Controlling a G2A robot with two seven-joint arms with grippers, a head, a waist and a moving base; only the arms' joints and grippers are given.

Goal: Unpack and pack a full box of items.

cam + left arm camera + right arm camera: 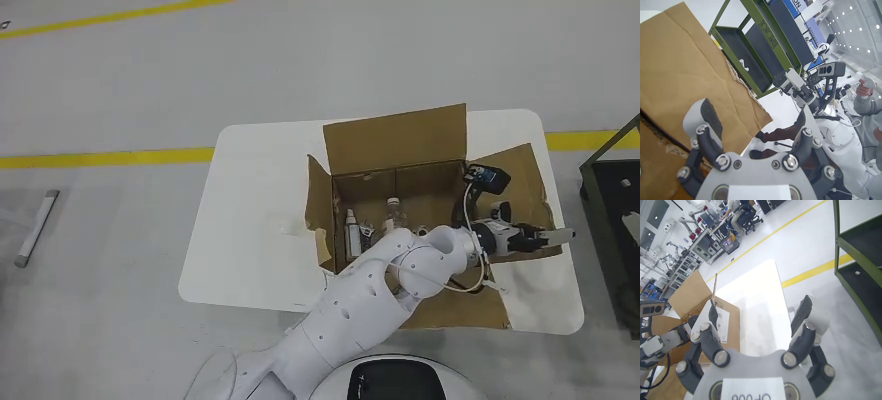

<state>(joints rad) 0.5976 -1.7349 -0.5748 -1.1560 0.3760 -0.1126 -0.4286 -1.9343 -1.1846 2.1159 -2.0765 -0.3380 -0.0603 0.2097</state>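
1. The open cardboard box sits on the white table, right of its middle, with bottles inside.
2. The left gripper hangs over the box's right flap, jaws spread, holding nothing.
3. The right gripper hovers near the table's right edge, also spread and empty.
4. A green shelf stands beyond that edge.

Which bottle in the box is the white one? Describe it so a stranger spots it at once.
Find the white table with the open cardboard box on it. Inside, by the wall farthest from the green rack, is a slim white bottle. Its body is opaque, unlike the clear bottle beside it.
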